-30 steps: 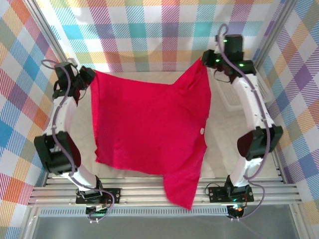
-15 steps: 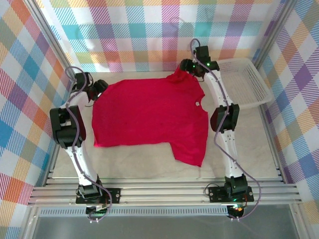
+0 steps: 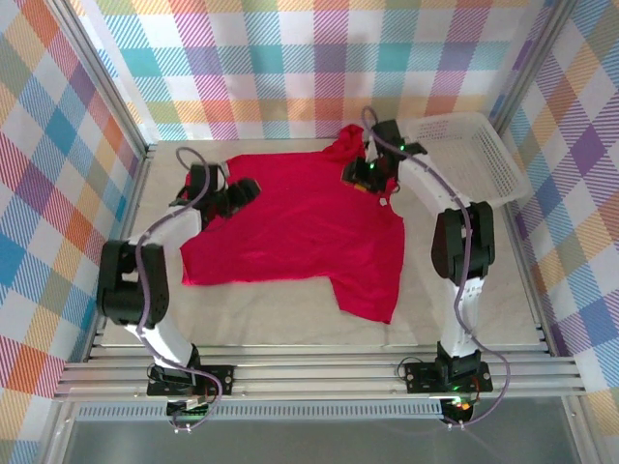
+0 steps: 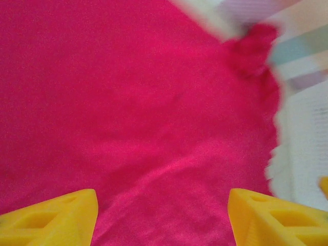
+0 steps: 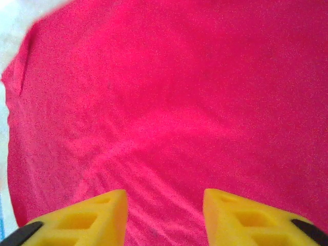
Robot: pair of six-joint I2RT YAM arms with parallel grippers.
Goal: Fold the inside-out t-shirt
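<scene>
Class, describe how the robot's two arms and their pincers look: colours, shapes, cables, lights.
The left arm and right arm have white links, black joint housings and grey cables looping alongside. Small green lights glow near the right wrist. The left pincer and right pincer have yellow wedge-shaped fingers with triangular cut-outs.

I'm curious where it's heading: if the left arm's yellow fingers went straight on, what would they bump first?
Probably the red t-shirt, spread right ahead of the left fingers; how far is unclear.

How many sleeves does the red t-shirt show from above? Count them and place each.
2. One sleeve lies flat at the near right corner of the t-shirt; the other sleeve is bunched up at its far edge, right of the middle.
</scene>
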